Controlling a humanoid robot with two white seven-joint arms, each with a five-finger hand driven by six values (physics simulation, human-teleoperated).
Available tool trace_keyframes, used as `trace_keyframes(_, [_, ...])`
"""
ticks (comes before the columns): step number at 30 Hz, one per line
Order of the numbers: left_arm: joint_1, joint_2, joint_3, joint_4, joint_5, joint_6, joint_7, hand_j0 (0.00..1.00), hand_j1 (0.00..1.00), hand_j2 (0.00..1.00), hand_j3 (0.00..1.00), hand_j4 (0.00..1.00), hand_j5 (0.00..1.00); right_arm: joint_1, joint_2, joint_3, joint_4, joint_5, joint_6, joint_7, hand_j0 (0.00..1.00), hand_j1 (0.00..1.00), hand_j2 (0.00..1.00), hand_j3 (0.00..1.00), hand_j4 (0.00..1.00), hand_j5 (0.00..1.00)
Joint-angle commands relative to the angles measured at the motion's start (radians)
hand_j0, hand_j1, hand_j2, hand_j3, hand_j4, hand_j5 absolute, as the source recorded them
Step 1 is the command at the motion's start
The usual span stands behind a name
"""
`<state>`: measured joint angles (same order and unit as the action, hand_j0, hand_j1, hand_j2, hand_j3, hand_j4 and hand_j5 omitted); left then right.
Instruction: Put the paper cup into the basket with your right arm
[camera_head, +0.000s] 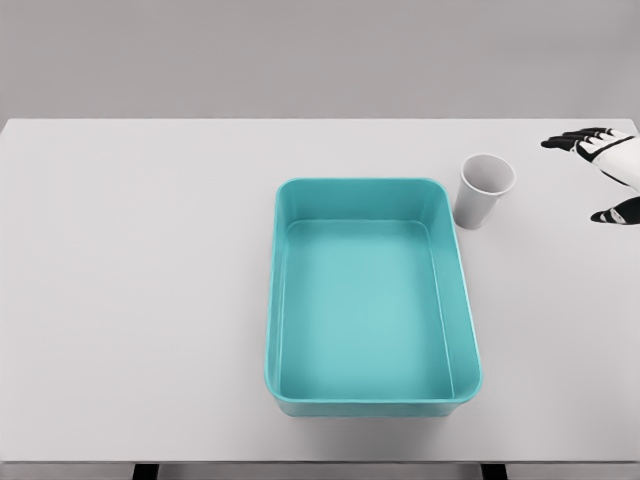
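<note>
Beside the teal basket (370, 300), a white paper cup (483, 190) stands upright; right robot hand (605, 175) spread.

A pale grey worktop (130, 300) fills most of the view. A teal basket (372, 192) sits on it near the middle. A white paper cup (482, 192) stands upright just beside the basket's far right corner.

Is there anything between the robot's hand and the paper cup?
No. In the head view, only bare white table lies between the open right hand and the upright paper cup.
</note>
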<state>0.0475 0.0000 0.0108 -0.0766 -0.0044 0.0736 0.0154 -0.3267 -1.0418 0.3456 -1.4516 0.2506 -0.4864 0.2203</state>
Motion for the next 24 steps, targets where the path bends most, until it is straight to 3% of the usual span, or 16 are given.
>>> trace_keyframes(1, [0.000,0.000,0.000,0.000,0.000,0.000,0.000,1.00,1.00,1.00,1.00,1.00,1.00,0.000,-0.001,0.000,0.002,-0.008,-0.001,-0.002,1.00,1.00,1.00,1.00,1.00,1.00])
trace_keyframes(4, [0.000,0.000,0.000,0.001,0.000,0.000,0.000,1.00,1.00,1.00,1.00,1.00,1.00,-0.051,0.003,-0.008,0.000,-0.008,-0.064,-0.002,1.00,1.00,1.00,1.00,1.00,1.00])
trace_keyframes(8, [0.000,0.000,0.000,0.001,0.000,0.000,0.000,1.00,1.00,1.00,1.00,1.00,1.00,-0.048,0.009,-0.005,0.036,-0.011,-0.110,0.005,1.00,1.00,1.00,1.00,1.00,1.00])
trace_keyframes(10, [0.000,0.000,0.000,0.000,0.000,0.000,0.000,1.00,1.00,1.00,1.00,1.00,1.00,-0.054,0.037,-0.004,0.101,-0.045,-0.124,-0.002,1.00,1.00,1.00,1.00,1.00,1.00])
trace_keyframes(11, [0.000,0.000,0.000,0.000,0.000,0.000,0.000,1.00,1.00,1.00,1.00,1.00,1.00,-0.052,0.054,0.001,0.117,-0.130,-0.124,-0.004,1.00,1.00,1.00,1.00,1.00,1.00])
trace_keyframes(13, [-0.002,0.000,0.000,0.001,0.000,0.000,0.000,1.00,1.00,1.00,1.00,1.00,1.00,-0.054,0.088,0.091,0.163,-0.506,-0.124,-0.004,1.00,1.00,1.00,1.00,1.00,1.00])
trace_keyframes(16, [0.000,0.000,0.000,0.000,0.000,0.000,0.000,1.00,1.00,1.00,1.00,1.00,1.00,-0.041,0.089,0.131,0.189,-0.849,-0.124,-0.001,1.00,1.00,1.00,1.00,1.00,1.00])
trace_keyframes(18, [0.000,0.000,0.000,0.000,0.000,0.000,0.000,1.00,1.00,1.00,1.00,1.00,1.00,-0.041,0.095,0.181,0.191,-0.950,-0.124,-0.002,1.00,1.00,1.00,1.00,1.00,1.00])
trace_keyframes(24, [0.000,0.000,0.000,0.000,0.000,0.000,0.000,1.00,1.00,1.00,1.00,1.00,1.00,-0.018,0.187,0.182,0.211,-0.981,-0.124,-0.002,1.00,1.00,1.00,1.00,1.00,1.00])
